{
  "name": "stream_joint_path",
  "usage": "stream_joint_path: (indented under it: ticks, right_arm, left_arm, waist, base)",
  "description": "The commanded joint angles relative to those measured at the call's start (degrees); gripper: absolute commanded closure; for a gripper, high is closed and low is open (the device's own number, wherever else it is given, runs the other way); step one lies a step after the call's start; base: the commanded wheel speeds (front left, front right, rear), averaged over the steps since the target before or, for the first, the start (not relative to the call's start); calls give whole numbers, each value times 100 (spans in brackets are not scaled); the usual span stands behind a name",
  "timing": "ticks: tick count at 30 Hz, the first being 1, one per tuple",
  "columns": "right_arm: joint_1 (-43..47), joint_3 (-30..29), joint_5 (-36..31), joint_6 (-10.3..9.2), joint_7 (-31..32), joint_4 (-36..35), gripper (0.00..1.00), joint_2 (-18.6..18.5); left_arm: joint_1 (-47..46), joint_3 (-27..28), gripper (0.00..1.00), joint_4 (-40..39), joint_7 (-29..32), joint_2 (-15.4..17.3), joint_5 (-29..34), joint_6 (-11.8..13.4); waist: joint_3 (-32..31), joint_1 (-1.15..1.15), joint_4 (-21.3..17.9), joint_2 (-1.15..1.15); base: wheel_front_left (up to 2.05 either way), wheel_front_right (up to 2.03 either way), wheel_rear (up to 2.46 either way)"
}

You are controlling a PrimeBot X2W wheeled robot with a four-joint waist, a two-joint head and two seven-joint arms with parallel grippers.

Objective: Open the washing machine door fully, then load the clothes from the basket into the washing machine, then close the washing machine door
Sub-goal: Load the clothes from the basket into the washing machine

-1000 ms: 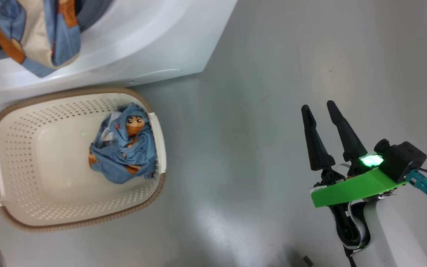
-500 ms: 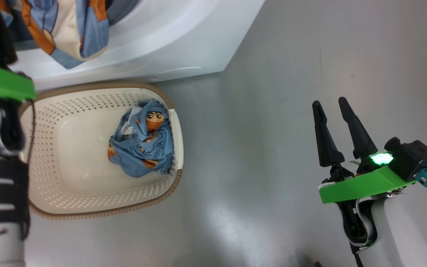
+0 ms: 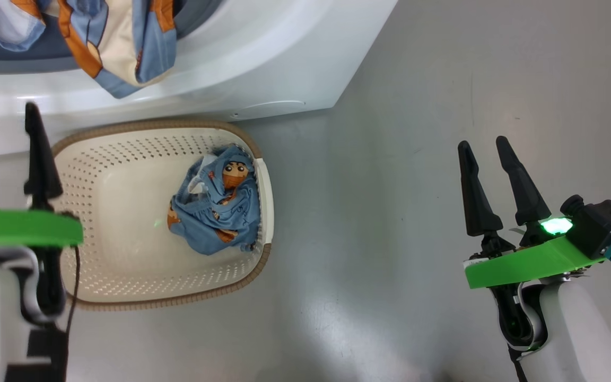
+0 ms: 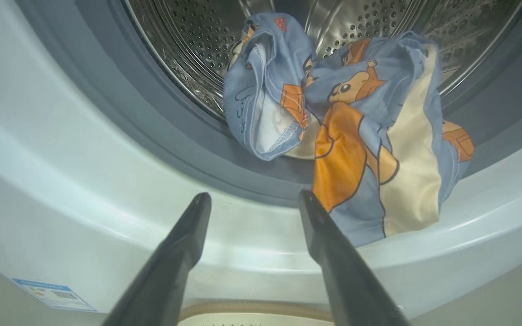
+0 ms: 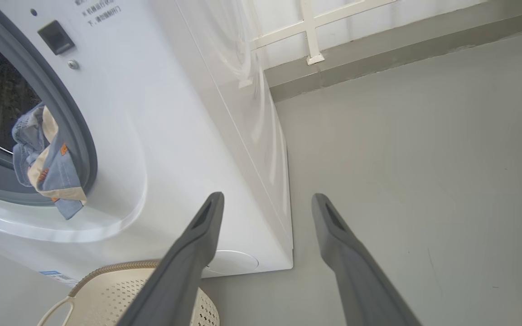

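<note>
The white washing machine (image 3: 263,69) stands open, and its door is out of view. One blue, orange and cream garment (image 3: 117,45) hangs over the grey gasket (image 4: 152,136) out of the steel drum (image 4: 188,45). Another bundle of the clothes (image 3: 218,212) lies at the right end of the cream basket (image 3: 114,223) on the floor below. My left gripper (image 3: 5,114) is open and empty at the basket's left end, pointing at the machine's front just below the hanging garment (image 4: 369,136). My right gripper (image 3: 482,143) is open and empty over bare floor, far right of the basket.
Grey floor (image 3: 390,212) spreads to the right of the machine and basket. A wall with a white frame (image 5: 311,31) rises behind the machine. A blue label sticker (image 4: 55,294) sits low on the machine's front.
The camera has turned, shifting the scene to the right. My left gripper has drawn back and down from the drum mouth, leaving the garment draped over the gasket. The right gripper kept its pose.
</note>
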Motion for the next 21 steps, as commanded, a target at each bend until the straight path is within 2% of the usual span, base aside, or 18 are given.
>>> stream_joint_path:
  ticks: [1, 8, 21]
  right_arm:
    - [134, 112, -58, 9, -27, -145, 0, 6]
    - [174, 129, -55, 9, -27, -127, 0, -16]
    - [187, 185, -24, 9, -27, -76, 0, -34]
  left_arm:
    - [198, 220, 0, -207, -29, 157, 78, -14]
    - [897, 446, 0, -711, -29, -131, 246, -14]
    - [988, 441, 0, -790, -29, -164, 332, -14]
  waist:
    - [-15, 0, 5, 0]
    - [-75, 0, 17, 0]
    - [-147, 0, 34, 0]
  base:
    - [0, 0, 0]
    - [0, 0, 0]
    - [0, 0, 0]
